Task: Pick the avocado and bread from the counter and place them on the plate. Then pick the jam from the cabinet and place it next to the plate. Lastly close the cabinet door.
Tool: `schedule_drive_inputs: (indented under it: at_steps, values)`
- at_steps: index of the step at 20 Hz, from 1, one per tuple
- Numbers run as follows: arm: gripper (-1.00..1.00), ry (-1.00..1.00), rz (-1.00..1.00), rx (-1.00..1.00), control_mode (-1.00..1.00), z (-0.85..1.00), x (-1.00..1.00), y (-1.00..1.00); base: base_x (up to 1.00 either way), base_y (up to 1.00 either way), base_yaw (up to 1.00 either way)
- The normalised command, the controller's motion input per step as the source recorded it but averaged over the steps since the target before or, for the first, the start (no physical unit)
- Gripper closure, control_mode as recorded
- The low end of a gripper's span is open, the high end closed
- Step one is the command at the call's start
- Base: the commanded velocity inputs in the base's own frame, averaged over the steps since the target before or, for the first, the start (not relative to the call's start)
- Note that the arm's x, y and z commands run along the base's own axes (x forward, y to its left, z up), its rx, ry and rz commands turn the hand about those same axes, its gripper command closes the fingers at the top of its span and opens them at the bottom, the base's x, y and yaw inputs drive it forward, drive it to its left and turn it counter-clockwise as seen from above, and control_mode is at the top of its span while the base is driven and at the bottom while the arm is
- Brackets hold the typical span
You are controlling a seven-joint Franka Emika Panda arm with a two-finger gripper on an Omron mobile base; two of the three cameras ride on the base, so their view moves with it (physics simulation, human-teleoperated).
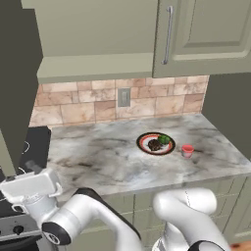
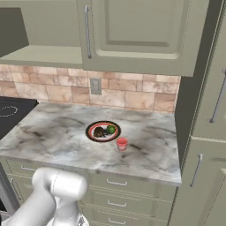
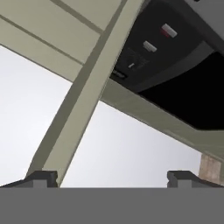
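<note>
The plate lies on the counter. On it rest the dark bread and the green avocado, side by side. The red jam stands upright on the counter just right of the plate. Above, the cabinet's left door stands open, showing the inside. My gripper is low at the far left, well away from the plate, pointing upward. It is open and holds nothing.
A black cooktop adjoins the counter on the left. A dark hood with small buttons hangs overhead beside beige panels. A tiled backsplash with an outlet runs behind. Tall cabinets close off the right side.
</note>
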Motion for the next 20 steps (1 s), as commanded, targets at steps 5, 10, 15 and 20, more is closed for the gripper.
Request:
schedule_drive_inputs:
  at_steps: [5,10,15,20]
  values:
    - [-1.00,-0.08,0.11,0.00,-1.00,0.07,0.00,0.22,0.00,0.00,0.00]
    - [-1.00,-0.13,0.08,0.00,-1.00,0.20,0.00,0.24,0.00,0.00,0.00]
    - [-1.00,-0.11,0.06,0.00,-1.00,0.13,0.00,0.07,0.00,0.00,0.00]
    - [-1.00,-0.09,0.05,0.02,-1.00,0.10,0.00,0.01,0.00,0.00,0.00]
